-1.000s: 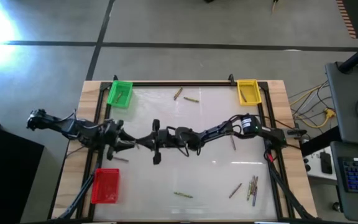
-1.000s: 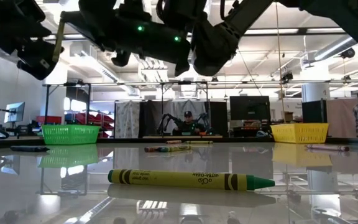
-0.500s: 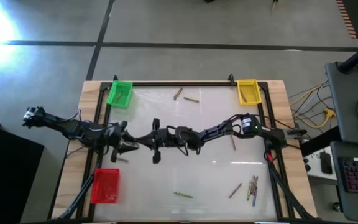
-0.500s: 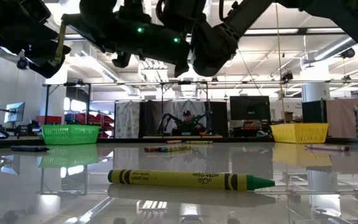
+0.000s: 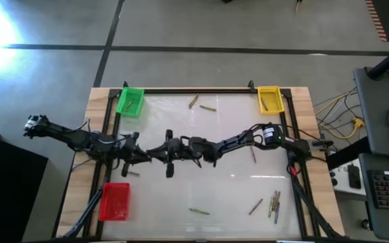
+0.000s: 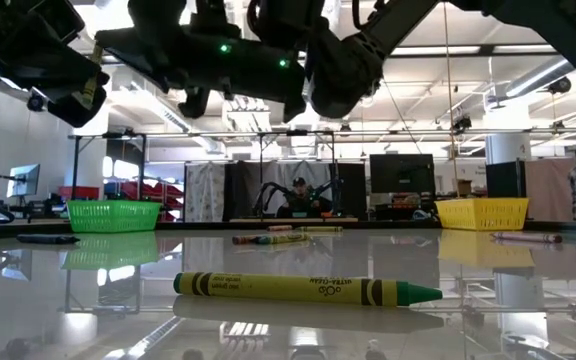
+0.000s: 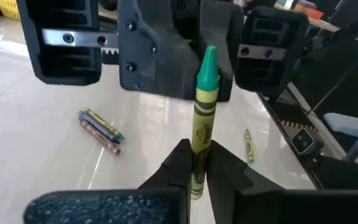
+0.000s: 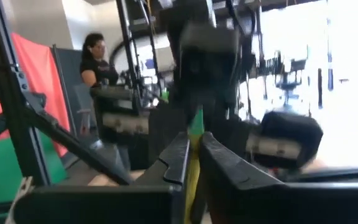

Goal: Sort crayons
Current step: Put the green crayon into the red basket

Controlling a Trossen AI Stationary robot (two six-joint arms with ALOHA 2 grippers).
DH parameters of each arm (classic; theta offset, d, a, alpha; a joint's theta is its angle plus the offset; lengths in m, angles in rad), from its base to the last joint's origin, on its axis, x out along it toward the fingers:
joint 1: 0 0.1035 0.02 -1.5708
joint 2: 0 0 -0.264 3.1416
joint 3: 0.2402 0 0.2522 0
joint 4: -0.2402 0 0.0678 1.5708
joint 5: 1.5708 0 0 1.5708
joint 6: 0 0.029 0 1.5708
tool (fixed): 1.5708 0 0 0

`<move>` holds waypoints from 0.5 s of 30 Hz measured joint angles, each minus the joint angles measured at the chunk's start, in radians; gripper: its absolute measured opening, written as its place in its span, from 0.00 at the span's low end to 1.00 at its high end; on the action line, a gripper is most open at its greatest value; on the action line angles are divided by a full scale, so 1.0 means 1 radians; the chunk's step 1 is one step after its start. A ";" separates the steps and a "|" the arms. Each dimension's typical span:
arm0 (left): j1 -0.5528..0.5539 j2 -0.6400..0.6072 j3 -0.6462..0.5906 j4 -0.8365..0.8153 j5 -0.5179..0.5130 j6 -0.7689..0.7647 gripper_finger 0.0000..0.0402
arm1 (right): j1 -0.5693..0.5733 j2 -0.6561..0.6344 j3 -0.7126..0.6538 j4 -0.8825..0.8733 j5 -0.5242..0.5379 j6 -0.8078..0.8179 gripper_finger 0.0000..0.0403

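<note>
Handover: left gripper (image 7: 196, 163) jaws clamped green-tipped yellow wax crayon (image 7: 204, 106); right gripper (image 8: 192, 163) jaws pinched same crayon. You needed right release first.

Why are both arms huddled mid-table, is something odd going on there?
Yes: both tools pinch the same yellow-green crayon in mid-air, the left tool at one end, the right tool at the other. Other crayons lie scattered on the table, which looks normal for sorting.

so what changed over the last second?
Left claw closed on the yellow-green crayon that the right claw also pinches, mid-table handover. Right arm barely moved; loose crayons and the green bin stayed put.
</note>
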 joint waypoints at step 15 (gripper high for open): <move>-0.040 0.076 0.258 -0.511 0.146 -0.317 0.01 | 0.081 -0.189 -0.138 -0.661 0.089 -0.044 0.38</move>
